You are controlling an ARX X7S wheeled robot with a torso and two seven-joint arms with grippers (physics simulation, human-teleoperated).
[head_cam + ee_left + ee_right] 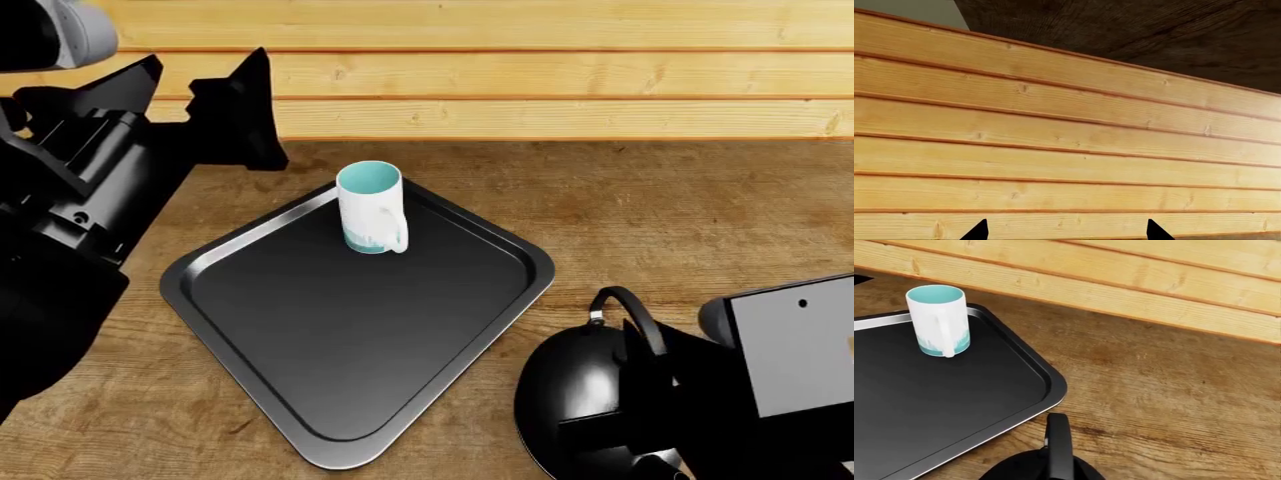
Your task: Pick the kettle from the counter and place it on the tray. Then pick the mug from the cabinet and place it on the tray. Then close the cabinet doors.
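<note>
The white mug (370,208) with its teal inside stands upright on the far corner of the dark grey tray (214,262), which lies on the wooden counter (667,210). In the right wrist view the mug (939,320) stands near the tray's rim (1054,385). The glossy black kettle (587,400) is just off the tray's right corner. My right gripper (661,375) is down on its arched handle (1058,445), and no fingertip shows apart from that handle. My left gripper (200,95) hangs open and empty above the counter's far left, facing the wall planks (1067,150).
Pale horizontal wall planks (534,70) close off the back of the counter. A dark wood surface (1134,30) sits above the planks in the left wrist view. Bare counter wood (1174,390) lies to the right of the tray. The cabinet doors are out of view.
</note>
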